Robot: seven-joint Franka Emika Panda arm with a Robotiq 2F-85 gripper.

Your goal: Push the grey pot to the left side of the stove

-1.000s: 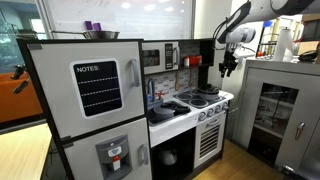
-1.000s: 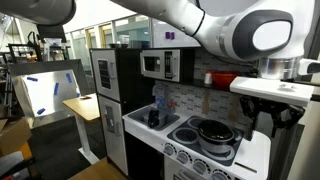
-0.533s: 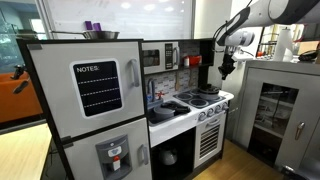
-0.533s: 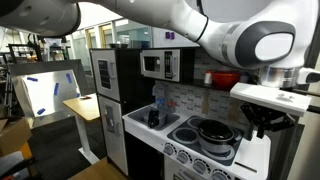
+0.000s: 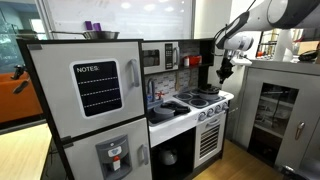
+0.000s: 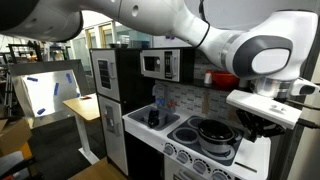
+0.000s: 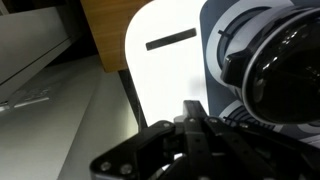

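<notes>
The grey pot (image 6: 214, 131) sits on a right-hand burner of the white toy stove (image 6: 186, 146). In the wrist view it shows as a dark round pot (image 7: 285, 70) at the right, over the white stove top (image 7: 170, 75). My gripper (image 6: 258, 127) hangs just right of the pot, a little above the stove top, with its black fingers together and empty (image 7: 195, 130). In an exterior view the gripper (image 5: 225, 69) is above the stove's (image 5: 204, 100) far end. It does not touch the pot.
A dark sink with a faucet (image 6: 152, 118) lies left of the stove. A microwave (image 6: 160, 65) and a red bowl (image 6: 222, 78) are above the counter. A grey fridge (image 5: 90, 100) with a silver pan (image 5: 100, 35) on top and a grey cabinet (image 5: 275, 100) flank the kitchen.
The arm has shifted a little to the left, toward the pot, and slightly lower. The pot has not visibly moved.
</notes>
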